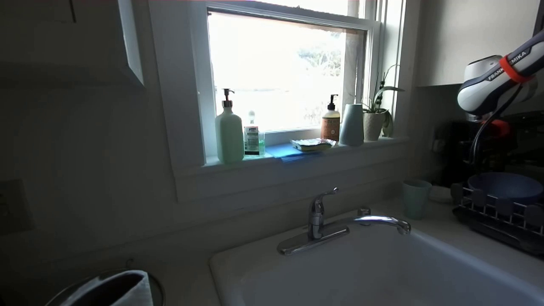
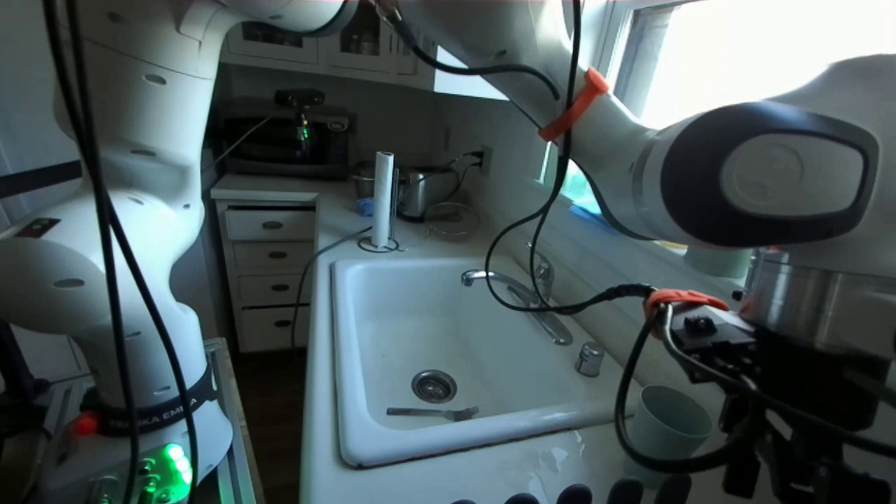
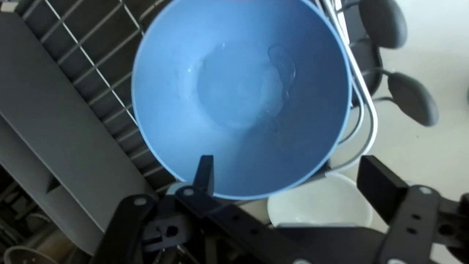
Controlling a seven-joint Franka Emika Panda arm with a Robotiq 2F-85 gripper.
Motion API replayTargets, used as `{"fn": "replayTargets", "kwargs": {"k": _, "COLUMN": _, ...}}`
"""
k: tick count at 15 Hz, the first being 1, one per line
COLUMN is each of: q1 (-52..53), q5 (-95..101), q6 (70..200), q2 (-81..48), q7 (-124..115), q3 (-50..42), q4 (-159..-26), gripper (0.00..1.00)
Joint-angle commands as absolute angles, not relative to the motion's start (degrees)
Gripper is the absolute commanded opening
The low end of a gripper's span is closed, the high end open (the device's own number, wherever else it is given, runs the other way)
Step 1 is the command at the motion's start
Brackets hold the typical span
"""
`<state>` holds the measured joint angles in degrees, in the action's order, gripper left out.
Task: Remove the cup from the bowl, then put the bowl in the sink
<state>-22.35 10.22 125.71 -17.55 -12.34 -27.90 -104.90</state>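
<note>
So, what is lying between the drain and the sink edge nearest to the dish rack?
A fork lies in the sink, visible in an exterior view.

we see the bowl [image 3: 238, 88] clipped by the wrist view's top edge — and there the gripper [image 3: 285, 174] hides part of a white dish [image 3: 318, 200]. in an exterior view the bottom edge crops the sink [image 1: 361, 267], and we can't read the print on the amber bottle [image 1: 330, 127]. in an exterior view a cable [image 2: 672, 465] covers a strip of the cup [image 2: 670, 414].
</note>
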Motion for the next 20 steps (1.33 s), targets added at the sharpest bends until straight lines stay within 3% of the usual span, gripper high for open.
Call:
{"fn": "replayTargets", "kwargs": {"k": 1, "q1": -23.69, "q5": 8.32, "q6": 121.17, "q2": -18.63, "q7": -13.49, "q3": -26.73, "q4": -104.78, "gripper": 1.0}}
{"fn": "replayTargets", "kwargs": {"k": 13, "q1": -27.13, "q5": 0.06, "q6": 123.94, "q2": -23.48, "q7": -10.47, "q3": -24.67, "q4": -102.29, "gripper": 0.99}}
{"fn": "replayTargets", "kwargs": {"k": 15, "q1": -27.59, "q5": -0.23, "q6": 124.08, "q2": -24.12, "q7": -10.19, "q3": -24.63, "q4": -101.56, "gripper": 0.94}}
{"fn": "replayTargets", "kwargs": {"k": 17, "q1": -28.12, "q5": -0.69, "q6": 124.27, "q2": -24.71, "q7": -9.68, "q3": -24.5, "q4": -101.09, "gripper": 0.74}}
{"fn": "replayTargets", "kwargs": {"k": 18, "q1": -28.46, "q5": -1.29, "q6": 124.37, "q2": -25.05, "q7": -9.23, "q3": -24.26, "q4": -100.8, "gripper": 0.75}}
{"fn": "replayTargets", "kwargs": {"k": 20, "q1": -29.07, "q5": -2.77, "q6": 124.76, "q2": -25.43, "q7": -8.12, "q3": -23.65, "q4": -100.58, "gripper": 0.92}}
